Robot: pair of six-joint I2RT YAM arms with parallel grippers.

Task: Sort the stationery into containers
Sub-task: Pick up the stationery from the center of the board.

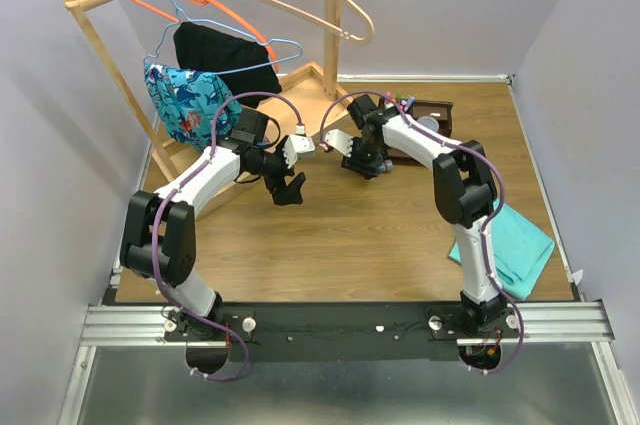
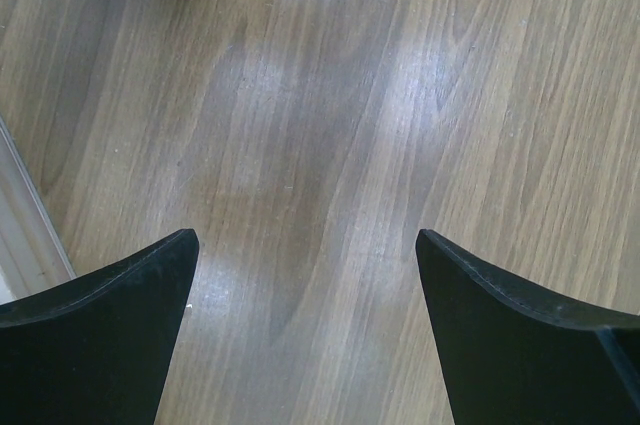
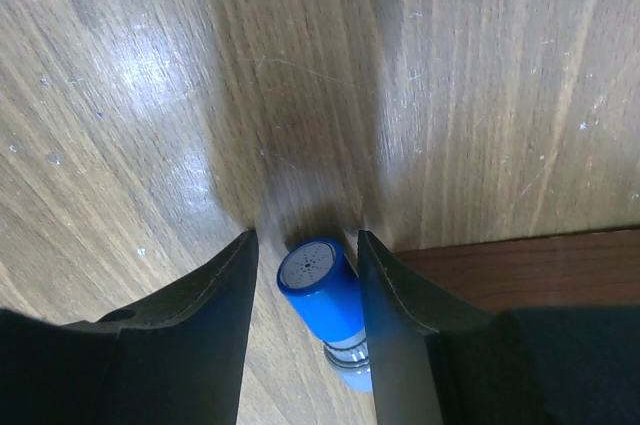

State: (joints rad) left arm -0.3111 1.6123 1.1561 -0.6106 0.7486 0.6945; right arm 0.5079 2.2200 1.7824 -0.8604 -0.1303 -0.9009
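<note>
My right gripper point(image 3: 306, 237) hangs near the middle of the table's point(image 3: 480, 65) far edge. Its jaws are drawn narrow around a blue-capped marker point(image 3: 318, 293), which looks unclamped and still on the wood, cap end pointing towards it. The dark wooden organizer point(image 3: 520, 265) sits towards the far right corner, its wall just beside this gripper. My left gripper point(image 2: 305, 235) is spread wide with nothing between its fingers, over bare wood left of centre and near the right one.

These are the risks as I judge them. Neither finger presses the cap yet, and a sliver of gap shows on one side, so the smooth marker could pivot or slip out. Too little lift would knock it against the organizer wall. Letting go short would send it rolling. The two grippers could also clash.
</note>
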